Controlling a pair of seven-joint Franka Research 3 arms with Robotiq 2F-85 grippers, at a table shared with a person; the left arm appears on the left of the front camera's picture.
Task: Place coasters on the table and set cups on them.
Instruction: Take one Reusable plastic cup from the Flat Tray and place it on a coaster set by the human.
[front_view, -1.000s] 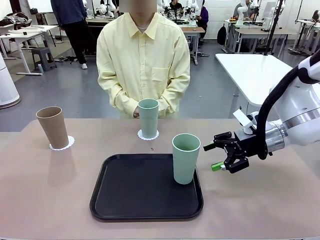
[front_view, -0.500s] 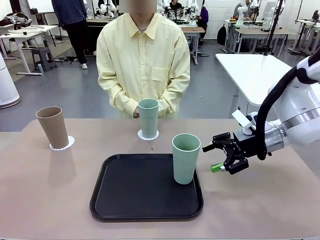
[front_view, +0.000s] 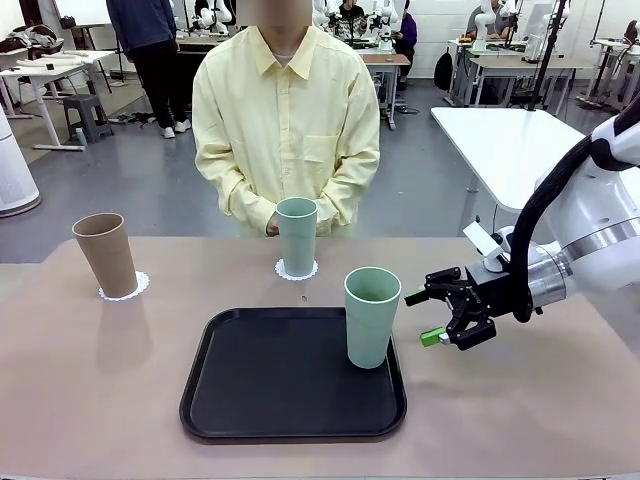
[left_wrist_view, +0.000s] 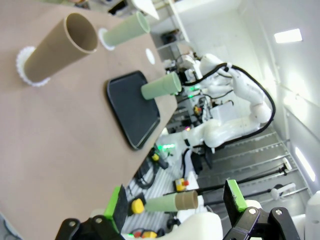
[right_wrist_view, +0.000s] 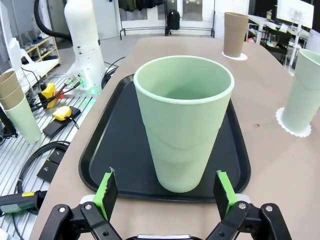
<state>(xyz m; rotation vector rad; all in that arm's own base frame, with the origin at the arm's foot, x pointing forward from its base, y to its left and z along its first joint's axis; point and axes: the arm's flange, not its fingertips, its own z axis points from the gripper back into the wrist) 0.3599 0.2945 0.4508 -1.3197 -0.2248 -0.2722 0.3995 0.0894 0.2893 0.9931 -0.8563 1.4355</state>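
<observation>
Front view: three cups upright, mouths up: brown cup (front_view: 105, 255) on a coaster (front_view: 124, 287) near tabletop (front_view: 80, 390) left edge; mint cup (front_view: 296, 236) on a coaster (front_view: 297, 270) by far edge; second mint cup (front_view: 371, 317) on tray (front_view: 290, 375).

Right wrist view: right claw (right_wrist_view: 166, 192) open, just short of that cup (right_wrist_view: 183, 125).

Left wrist view: left claw (left_wrist_view: 178, 204) open, empty.

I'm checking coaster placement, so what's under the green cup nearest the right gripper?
The green cup stands on the black tray, with no coaster edge showing around its base. The tray surface directly beneath the cup is covered.
</observation>
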